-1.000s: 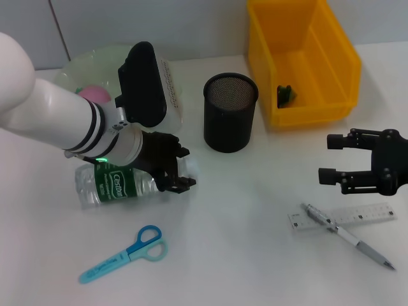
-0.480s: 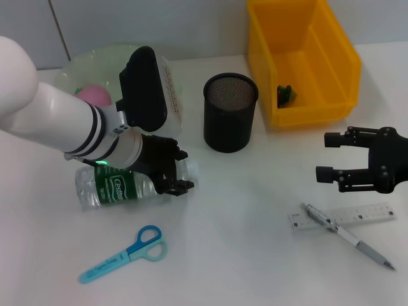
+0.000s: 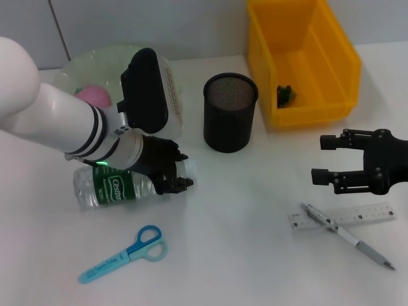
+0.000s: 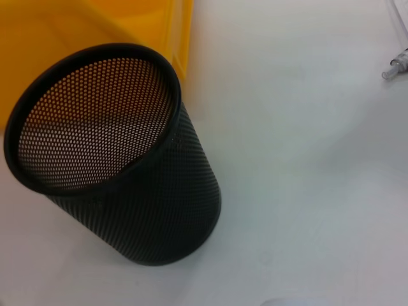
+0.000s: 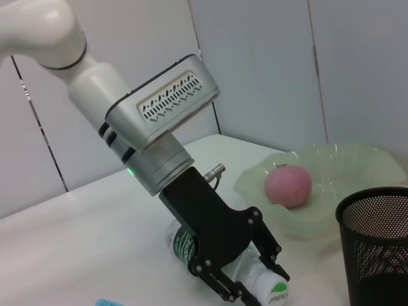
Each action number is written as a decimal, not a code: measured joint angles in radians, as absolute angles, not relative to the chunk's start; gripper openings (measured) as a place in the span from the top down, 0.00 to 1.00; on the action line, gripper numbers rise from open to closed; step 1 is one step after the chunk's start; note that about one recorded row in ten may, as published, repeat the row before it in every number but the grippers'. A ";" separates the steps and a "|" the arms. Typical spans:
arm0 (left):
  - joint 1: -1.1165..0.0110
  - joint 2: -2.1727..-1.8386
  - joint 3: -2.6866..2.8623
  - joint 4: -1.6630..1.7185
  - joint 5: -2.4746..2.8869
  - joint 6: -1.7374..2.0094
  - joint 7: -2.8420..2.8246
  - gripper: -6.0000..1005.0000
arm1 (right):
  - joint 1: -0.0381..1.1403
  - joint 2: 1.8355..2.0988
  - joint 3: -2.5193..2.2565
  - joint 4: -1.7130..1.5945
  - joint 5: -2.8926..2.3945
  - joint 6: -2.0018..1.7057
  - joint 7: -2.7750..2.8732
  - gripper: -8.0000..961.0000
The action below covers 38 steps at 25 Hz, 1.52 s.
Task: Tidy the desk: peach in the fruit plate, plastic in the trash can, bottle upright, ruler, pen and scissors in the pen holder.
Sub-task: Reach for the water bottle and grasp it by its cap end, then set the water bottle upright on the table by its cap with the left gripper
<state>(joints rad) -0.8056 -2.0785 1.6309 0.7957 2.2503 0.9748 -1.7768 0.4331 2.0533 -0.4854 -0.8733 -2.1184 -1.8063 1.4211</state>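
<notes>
Jaws of left gripper straddle lying bottle near its cap, long axis 3–9 o'clock; grip unclear. Right gripper spread, idle at 3 o'clock.

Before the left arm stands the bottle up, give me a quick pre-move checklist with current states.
1. Left gripper around the bottle at its cap end: ok.
2. Fingers firmly closed on it: cannot tell.
3. Bottle upright: not ok, it lies on its side.
4. Pen holder apart from the bottle: ok.
5. Right gripper open, away above the ruler and pen: ok.
6. Scissors lie apart from the bottle: ok.
</notes>
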 joint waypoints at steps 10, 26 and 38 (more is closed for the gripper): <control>-0.806 -2.079 1.639 0.803 2.251 0.970 -1.777 0.56 | 0.434 2.056 -0.486 -0.876 -2.118 -1.805 1.424 0.19; -0.804 -2.078 1.640 0.821 2.242 0.976 -1.790 0.56 | 0.435 2.058 -0.486 -0.877 -2.118 -1.802 1.426 0.20; -0.761 -2.075 1.628 0.911 2.223 1.033 -1.806 0.56 | 0.431 2.062 -0.486 -0.894 -2.118 -1.802 1.437 0.20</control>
